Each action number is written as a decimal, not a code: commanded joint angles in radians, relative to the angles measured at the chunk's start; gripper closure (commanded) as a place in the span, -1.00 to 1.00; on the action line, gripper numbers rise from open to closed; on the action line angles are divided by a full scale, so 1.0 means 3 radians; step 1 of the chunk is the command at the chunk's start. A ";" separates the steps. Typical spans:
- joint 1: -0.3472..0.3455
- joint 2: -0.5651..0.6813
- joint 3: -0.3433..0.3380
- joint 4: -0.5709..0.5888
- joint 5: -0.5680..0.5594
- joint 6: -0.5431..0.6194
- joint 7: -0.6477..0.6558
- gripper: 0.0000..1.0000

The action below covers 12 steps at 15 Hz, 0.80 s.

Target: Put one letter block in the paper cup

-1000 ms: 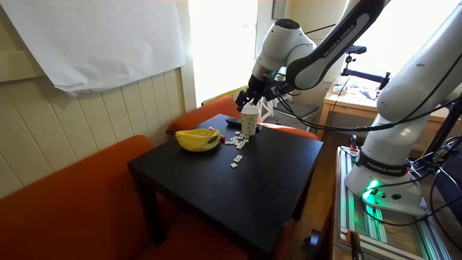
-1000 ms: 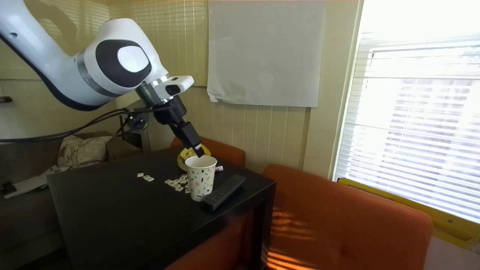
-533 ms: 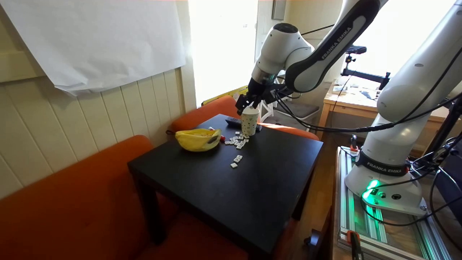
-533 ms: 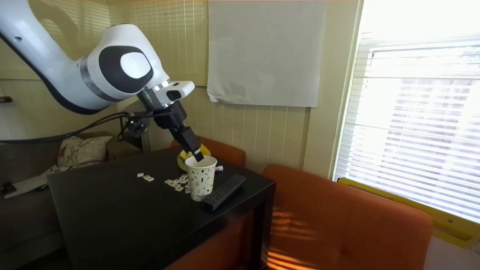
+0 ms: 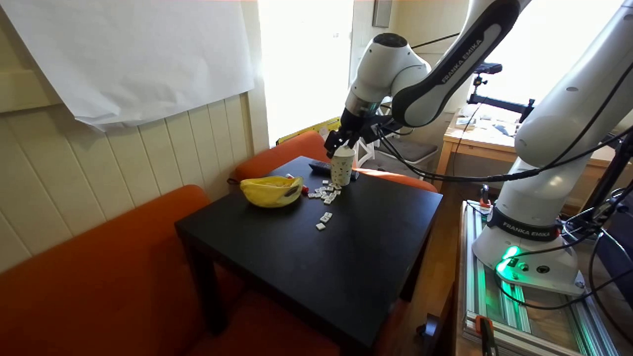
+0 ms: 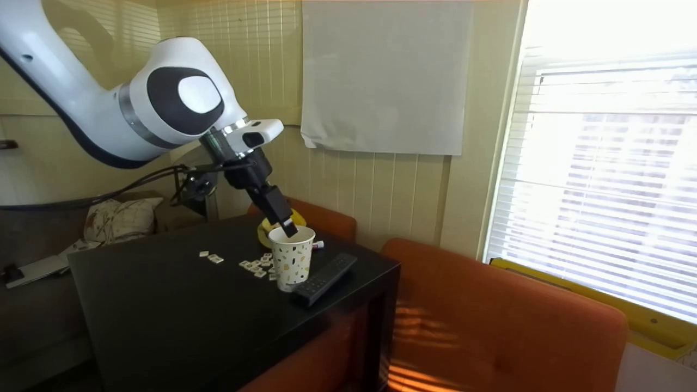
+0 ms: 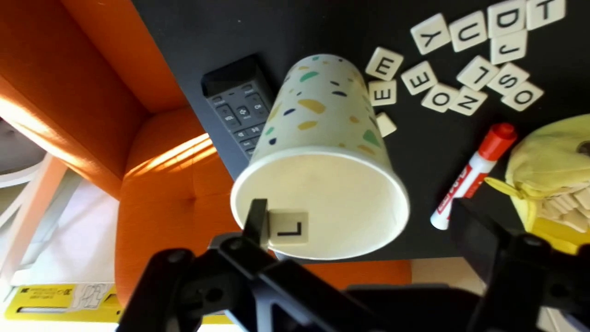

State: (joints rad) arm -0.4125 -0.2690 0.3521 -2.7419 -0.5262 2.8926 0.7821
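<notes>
At the mouth of the paper cup (image 7: 318, 110), the end effector (image 7: 359, 212) is spread wide, one side touching the L block (image 7: 289, 228); whether the block is above or inside is unclear. The wrist view crops the yellow pouch (image 7: 548, 159).

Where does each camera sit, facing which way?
Exterior view: beside the black rectangular table, facing down across it; white jointed arm, base, black gripper show.
Exterior view: off the edge by the oblong black remote, facing the white paper sheet; arm and gripper show.
Wrist view: on the arm, facing into the speckled white paper cup; fingers show.
Both exterior views share table, cup, sheet.
</notes>
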 commanded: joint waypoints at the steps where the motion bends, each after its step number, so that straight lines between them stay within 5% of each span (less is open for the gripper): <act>1: 0.0143 0.0091 -0.0128 -0.0006 0.0112 0.0316 -0.0059 -1.00; 4: 0.0252 0.0197 -0.0242 -0.0008 0.0141 0.0548 -0.0121 -1.00; 5: 0.0109 0.0035 -0.0102 -0.0012 -0.0039 0.0243 0.0064 -1.00; 7: 0.0407 0.0340 -0.0384 -0.0013 0.0238 0.0751 -0.0209 -1.00; 8: 0.0184 0.0069 -0.0174 -0.0019 -0.0008 0.0198 -0.0001 -1.00; 10: 0.0534 0.0443 -0.0521 -0.0019 0.0322 0.0930 -0.0273 -1.00; 11: 0.0349 0.0185 -0.0339 -0.0024 0.0106 0.0309 -0.0104 -1.00; 12: 0.0508 0.0334 -0.0475 -0.0026 0.0230 0.0526 -0.0231 -1.00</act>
State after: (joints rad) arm -0.3053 -0.1984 0.2513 -2.7496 -0.4864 3.0517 0.7497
